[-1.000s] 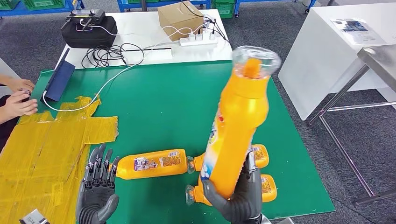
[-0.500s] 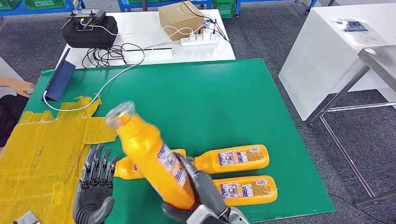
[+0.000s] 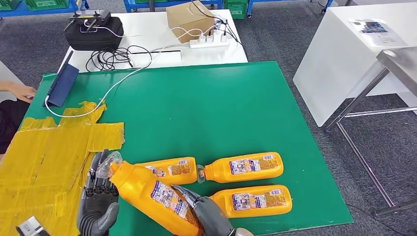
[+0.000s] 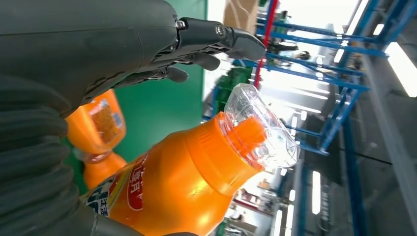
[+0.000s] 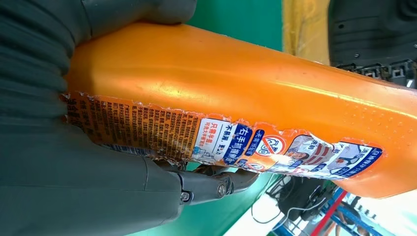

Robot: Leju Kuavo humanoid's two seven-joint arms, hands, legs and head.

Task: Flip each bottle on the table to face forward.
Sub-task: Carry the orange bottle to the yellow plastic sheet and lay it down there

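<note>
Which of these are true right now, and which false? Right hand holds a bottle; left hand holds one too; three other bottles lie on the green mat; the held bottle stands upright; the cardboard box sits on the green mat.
1. The right hand holds a bottle. True.
2. The left hand holds a bottle too. False: it is open, beside the held bottle's cap.
3. Three other bottles lie on the green mat. True.
4. The held bottle stands upright. False: it is tilted, cap toward the left hand.
5. The cardboard box sits on the green mat. False: it is on the white table behind.
</note>
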